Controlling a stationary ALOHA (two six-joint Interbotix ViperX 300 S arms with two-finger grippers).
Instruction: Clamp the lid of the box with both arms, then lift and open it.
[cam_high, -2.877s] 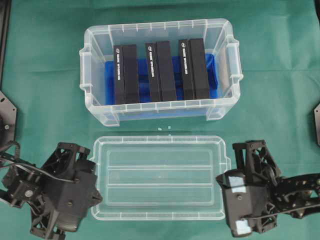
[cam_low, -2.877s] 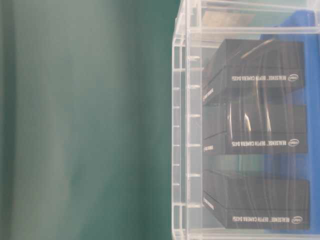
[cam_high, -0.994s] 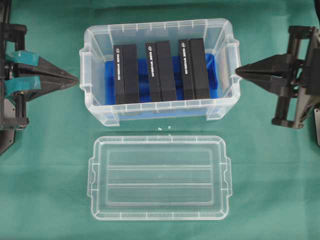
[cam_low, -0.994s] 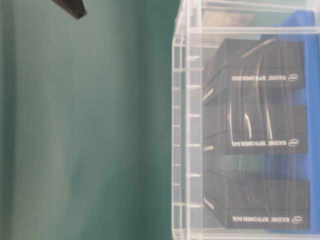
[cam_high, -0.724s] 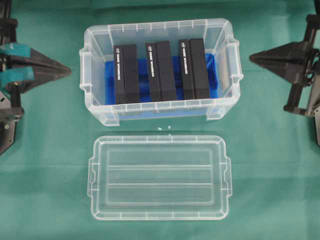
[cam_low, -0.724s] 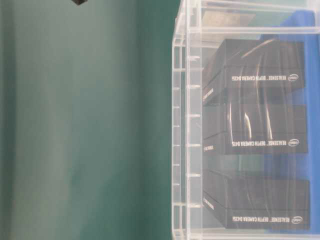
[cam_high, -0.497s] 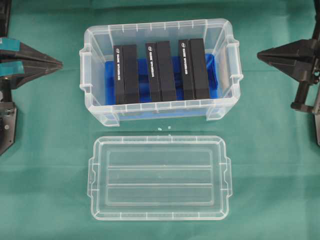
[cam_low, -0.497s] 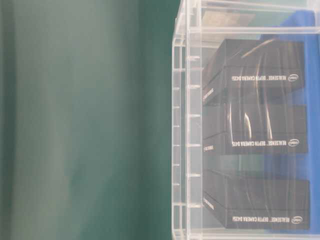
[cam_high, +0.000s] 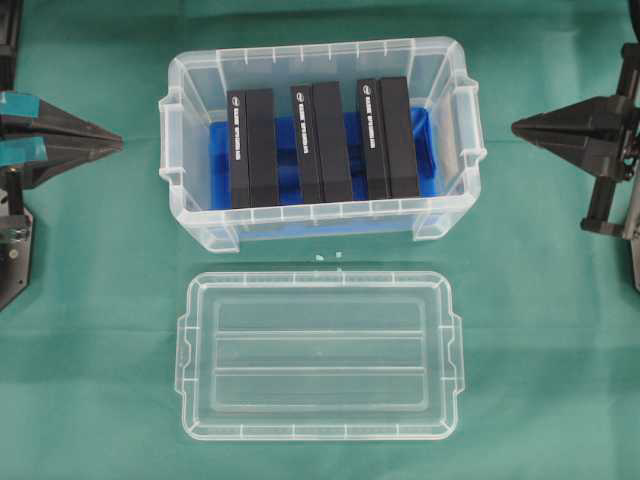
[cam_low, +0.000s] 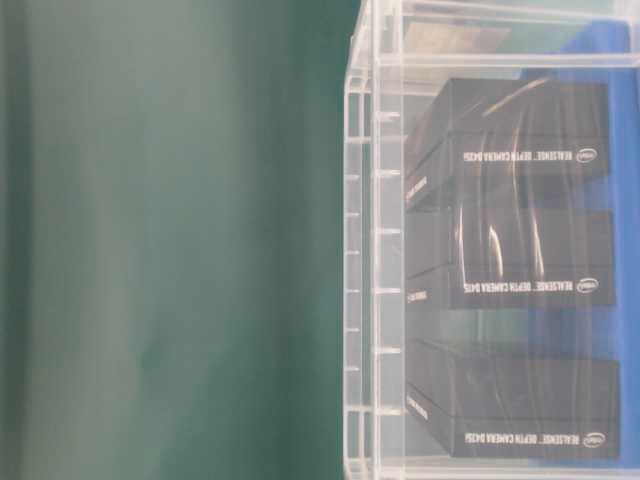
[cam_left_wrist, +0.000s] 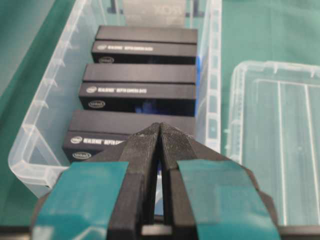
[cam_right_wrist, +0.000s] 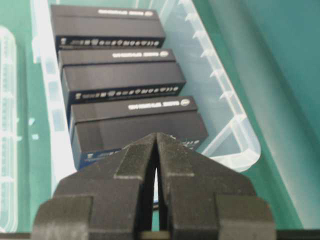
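The clear lid lies flat on the green cloth in front of the box, also at the right of the left wrist view. The open clear box stands behind it, with a blue insert and three black upright blocks. It shows in both wrist views and the table-level view. My left gripper, with teal tape, is shut and empty, left of the box. My right gripper is shut and empty, right of the box.
Green cloth covers the table. A few small white specks lie between box and lid. Arm bases stand at the left edge and right edge.
Both arms lifted off the lid's ends and swung up beside the box, then drew outward toward the edges. In the last half second they still moved slowly. Lid and box stayed still.
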